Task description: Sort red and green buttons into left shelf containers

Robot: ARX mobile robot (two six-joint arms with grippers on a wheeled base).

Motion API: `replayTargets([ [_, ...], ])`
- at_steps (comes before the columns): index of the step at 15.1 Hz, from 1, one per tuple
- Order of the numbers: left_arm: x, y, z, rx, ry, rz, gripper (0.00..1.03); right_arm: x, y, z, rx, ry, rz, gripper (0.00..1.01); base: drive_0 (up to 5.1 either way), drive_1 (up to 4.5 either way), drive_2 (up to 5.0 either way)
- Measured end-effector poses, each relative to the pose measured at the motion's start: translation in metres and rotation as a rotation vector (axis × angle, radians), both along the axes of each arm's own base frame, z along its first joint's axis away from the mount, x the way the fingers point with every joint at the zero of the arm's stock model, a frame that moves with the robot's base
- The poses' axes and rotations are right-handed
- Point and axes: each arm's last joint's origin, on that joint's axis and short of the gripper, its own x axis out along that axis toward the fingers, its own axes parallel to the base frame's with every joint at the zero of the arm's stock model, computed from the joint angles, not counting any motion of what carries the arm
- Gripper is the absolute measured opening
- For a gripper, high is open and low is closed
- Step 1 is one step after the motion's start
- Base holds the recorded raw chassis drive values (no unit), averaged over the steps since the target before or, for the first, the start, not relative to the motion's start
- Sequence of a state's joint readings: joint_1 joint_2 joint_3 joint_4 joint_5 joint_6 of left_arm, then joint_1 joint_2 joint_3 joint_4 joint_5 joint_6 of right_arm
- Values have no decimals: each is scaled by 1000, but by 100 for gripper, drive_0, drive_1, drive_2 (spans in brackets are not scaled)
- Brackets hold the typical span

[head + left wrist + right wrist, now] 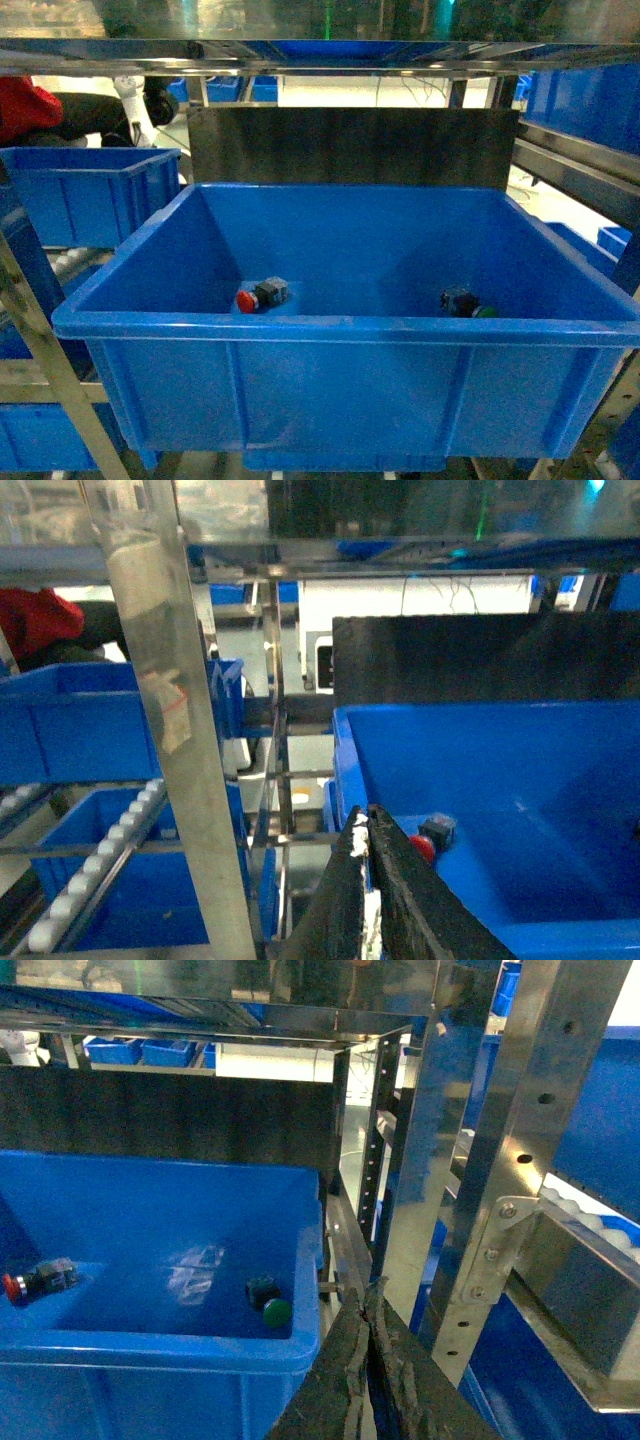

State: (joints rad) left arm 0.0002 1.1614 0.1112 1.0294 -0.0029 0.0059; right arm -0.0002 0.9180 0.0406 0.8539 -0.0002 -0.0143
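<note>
A large deep blue container (340,328) fills the middle of the head view. The red button (258,296) lies on its side on the floor at front left, and the green button (465,303) lies at front right. Neither gripper shows in the head view. In the left wrist view my left gripper (362,818) is shut and empty, outside the container's (348,765) left wall, with the red button (430,838) just beyond its tip. My right gripper (368,1292) is shut and empty, outside the container's (150,1348) right front corner, near the green button (270,1302).
A smaller blue bin (90,190) sits on the shelf to the left. Steel shelf posts (170,730) (520,1160) stand close to each gripper. A black panel (350,145) rises behind the container. Roller rails (90,880) run low on the left, and more blue bins (590,100) sit at right.
</note>
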Motion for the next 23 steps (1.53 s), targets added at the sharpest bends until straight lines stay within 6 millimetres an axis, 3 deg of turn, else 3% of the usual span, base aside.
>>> replayTargets([
  [4, -23, 0, -1, 0, 6, -1, 2, -15, 0, 2, 0, -8, 0, 2, 0, 0, 0],
  [8, -62, 0, 10, 0, -35, -2, 2, -44, 0, 10, 0, -37, 0, 2, 0, 0, 0],
  [19, -72, 0, 11, 0, -37, -2, 2, -51, 0, 9, 0, -37, 0, 2, 0, 0, 0],
  [23, -77, 0, 10, 0, -39, -2, 2, -62, 0, 5, 0, -20, 0, 2, 0, 0, 0],
])
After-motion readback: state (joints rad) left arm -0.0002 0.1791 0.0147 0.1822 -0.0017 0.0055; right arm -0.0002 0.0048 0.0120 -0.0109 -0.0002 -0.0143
